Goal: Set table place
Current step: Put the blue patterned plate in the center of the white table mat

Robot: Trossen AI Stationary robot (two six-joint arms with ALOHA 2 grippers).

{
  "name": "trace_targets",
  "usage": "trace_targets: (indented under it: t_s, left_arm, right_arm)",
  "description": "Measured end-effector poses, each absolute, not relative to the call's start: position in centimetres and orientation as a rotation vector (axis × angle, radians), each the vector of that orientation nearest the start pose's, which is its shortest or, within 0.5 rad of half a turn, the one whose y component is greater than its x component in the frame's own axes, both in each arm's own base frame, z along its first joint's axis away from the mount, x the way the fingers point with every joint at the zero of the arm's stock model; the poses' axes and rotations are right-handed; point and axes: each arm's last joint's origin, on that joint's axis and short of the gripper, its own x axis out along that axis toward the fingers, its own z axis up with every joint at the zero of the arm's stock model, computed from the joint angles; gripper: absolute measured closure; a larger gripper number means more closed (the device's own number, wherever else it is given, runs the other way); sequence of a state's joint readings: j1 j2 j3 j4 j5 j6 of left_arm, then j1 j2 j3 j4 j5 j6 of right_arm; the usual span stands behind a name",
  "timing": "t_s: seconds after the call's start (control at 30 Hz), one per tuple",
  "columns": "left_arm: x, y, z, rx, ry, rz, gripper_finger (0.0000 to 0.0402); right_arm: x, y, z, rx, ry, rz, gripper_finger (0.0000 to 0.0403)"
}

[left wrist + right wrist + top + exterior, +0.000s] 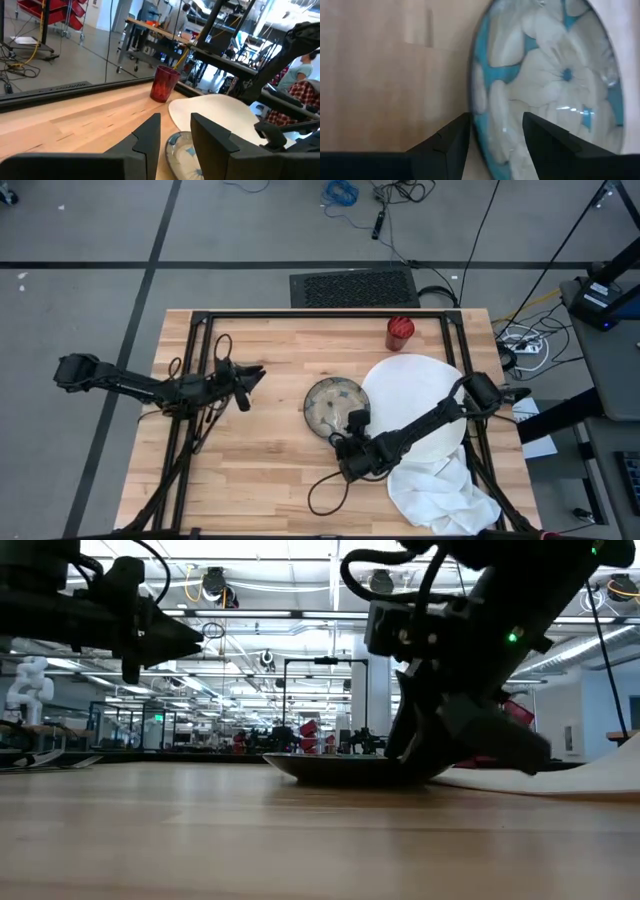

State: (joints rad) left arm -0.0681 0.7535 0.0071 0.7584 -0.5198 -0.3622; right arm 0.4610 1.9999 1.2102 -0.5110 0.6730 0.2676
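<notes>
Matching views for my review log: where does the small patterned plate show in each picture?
High: the patterned plate, mid-table, left of the white mat.
Low: dark dish, centre, under the right hand.
Left wrist: bottom centre, between fingers.
Right wrist: fills right half.
Shared landmark: red cup.

Small plate (pixel 331 406) sits near middle of tabletop (pixel 260 470), touching edge of big round mat (pixel 415 405) on its right. Cup (pixel 400 332) behind mat, close to far edge. Crumpled cloth (pixel 440 492) overlaps mat's near side, down by near right corner. Right tool (pixel 354 442) at plate's near rim. Left tool (pixel 255 376) left of plate, apart from it.
</notes>
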Motion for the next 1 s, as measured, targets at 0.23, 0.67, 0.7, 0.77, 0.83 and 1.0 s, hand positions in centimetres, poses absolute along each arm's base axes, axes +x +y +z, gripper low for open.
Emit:
trace_targets:
  t_s: [0.23, 0.67, 0.7, 0.77, 0.83, 1.0]
  left_arm:
    - [14.3, 0.5, 16.1, -0.355, -0.079, 0.447, 0.0308]
    - [14.3, 0.5, 16.1, -0.346, -0.078, 0.447, 0.0308]
    - [14.3, 0.5, 16.1, -0.345, -0.075, 0.447, 0.0308]
    - [14.3, 0.5, 16.1, -0.344, -0.075, 0.448, 0.0308]
    - [14.3, 0.5, 16.1, -0.344, -0.074, 0.448, 0.0308]
    - [14.3, 0.5, 16.0, -0.304, -0.06, 0.449, 0.0308]
  right_arm:
    - [34.0, 14.8, 11.3, -0.554, 1.071, -0.327, 0.027]
    - [34.2, 14.7, 10.6, -0.617, 1.076, -0.319, 0.0381]
    - [34.2, 14.7, 10.6, -0.616, 1.071, -0.323, 0.0384]
    - [34.3, 14.8, 10.7, -0.605, 1.066, -0.332, 0.0386]
    - [34.5, 14.8, 10.9, -0.592, 1.056, -0.342, 0.0386]
    - [35.3, 15.5, 13.5, -0.574, 1.017, -0.375, 0.0392]
